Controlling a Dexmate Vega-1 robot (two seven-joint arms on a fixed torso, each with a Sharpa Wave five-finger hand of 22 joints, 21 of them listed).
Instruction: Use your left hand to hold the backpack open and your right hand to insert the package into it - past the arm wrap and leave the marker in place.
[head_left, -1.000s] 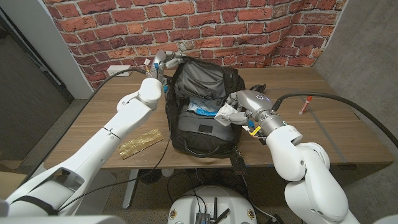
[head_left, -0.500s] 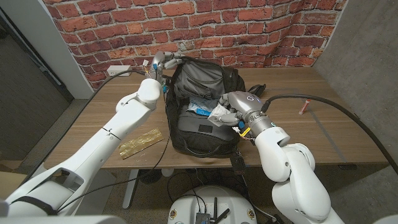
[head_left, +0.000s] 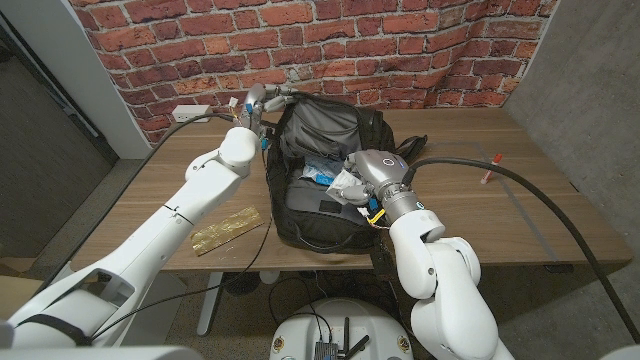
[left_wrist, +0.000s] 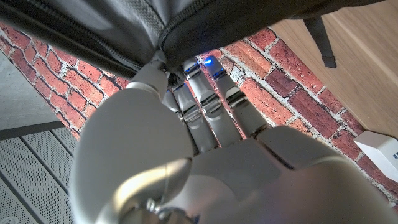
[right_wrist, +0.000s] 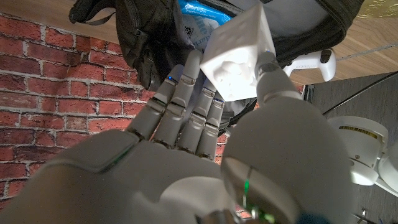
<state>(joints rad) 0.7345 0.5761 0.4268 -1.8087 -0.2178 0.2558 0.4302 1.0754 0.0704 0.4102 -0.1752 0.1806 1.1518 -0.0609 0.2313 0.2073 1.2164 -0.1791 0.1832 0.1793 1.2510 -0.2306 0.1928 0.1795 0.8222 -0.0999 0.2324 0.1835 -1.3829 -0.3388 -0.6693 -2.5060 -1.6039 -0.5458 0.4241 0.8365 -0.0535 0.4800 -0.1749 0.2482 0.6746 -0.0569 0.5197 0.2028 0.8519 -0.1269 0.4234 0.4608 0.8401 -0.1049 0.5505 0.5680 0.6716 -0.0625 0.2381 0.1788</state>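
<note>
The black backpack (head_left: 322, 205) lies open in the middle of the table. My left hand (head_left: 260, 99) grips its far rim (left_wrist: 205, 28) and holds the flap up. My right hand (head_left: 366, 172) is over the opening's right side and pinches a white package (head_left: 346, 184) between thumb and fingers. The right wrist view shows the same package (right_wrist: 239, 56) at the bag's mouth. A blue-and-white wrapped item (head_left: 318, 172), apparently the arm wrap (right_wrist: 202, 17), lies inside the bag just beyond the package. A thin red marker (head_left: 487, 170) lies on the table at the right, away from both hands.
A flat gold strip (head_left: 227, 230) lies on the table left of the backpack. A white power strip (head_left: 193, 112) sits at the back left by the brick wall. A black strap (head_left: 412, 143) trails from the bag's right side. My right arm's cable (head_left: 520, 178) arcs above the table's right part.
My right hand has carried the white package leftward, from the bag's right edge to over its opening. My left hand keeps its hold on the rim.
</note>
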